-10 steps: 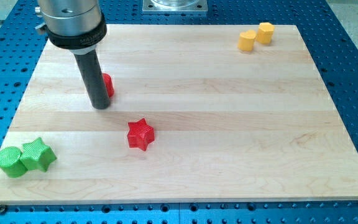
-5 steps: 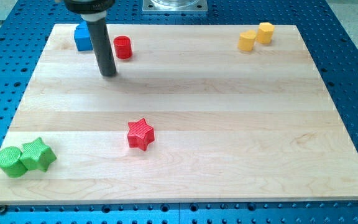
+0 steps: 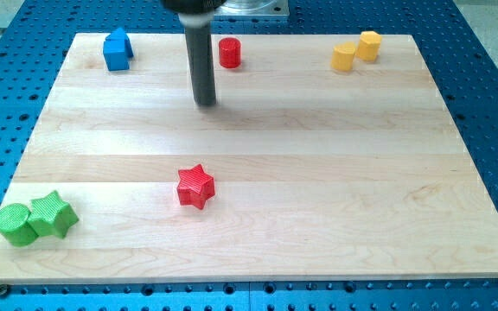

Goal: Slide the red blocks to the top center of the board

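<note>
A red cylinder (image 3: 229, 53) stands near the board's top edge, a little left of centre. A red star (image 3: 195, 187) lies lower down, left of the board's middle. My tip (image 3: 205, 102) rests on the board below and to the left of the red cylinder, apart from it, and well above the red star. The dark rod rises from the tip to the view's top.
A blue block (image 3: 118, 49) sits at the top left. A yellow heart and a yellow hexagonal block touch each other at the top right. A green cylinder (image 3: 15, 225) and a green star (image 3: 53, 214) sit together at the bottom left. The wooden board (image 3: 318, 173) lies on a blue perforated table.
The red cylinder has slid up and to the right, to near the top centre. My tip has moved up and right with it. The red star has not moved.
</note>
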`<state>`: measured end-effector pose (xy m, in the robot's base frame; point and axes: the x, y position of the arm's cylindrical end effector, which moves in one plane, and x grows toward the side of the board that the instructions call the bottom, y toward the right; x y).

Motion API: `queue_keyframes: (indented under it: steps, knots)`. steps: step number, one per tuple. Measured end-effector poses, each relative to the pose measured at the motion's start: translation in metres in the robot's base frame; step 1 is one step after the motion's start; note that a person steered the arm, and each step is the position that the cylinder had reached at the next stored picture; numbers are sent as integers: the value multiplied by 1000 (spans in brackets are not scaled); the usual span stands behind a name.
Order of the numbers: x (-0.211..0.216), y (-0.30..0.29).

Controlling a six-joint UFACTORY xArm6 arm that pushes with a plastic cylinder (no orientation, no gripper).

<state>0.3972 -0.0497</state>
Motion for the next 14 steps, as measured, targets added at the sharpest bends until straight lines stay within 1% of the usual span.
queue_keyframes:
  steps: [1,2,3,4,5,6,7,8,9,10,11,12,13,14]
  knots:
    - [99,43]
    - [181,14]
    - [176,-36]
    - [93,-10]
    - [3,1]
    - [-4,12]
    - [51,-36]
    - [59,12]
    - [13,30]
    - [-46,30]
    - [-22,21]
    - [10,39]
    - [-37,72]
    - [-96,72]
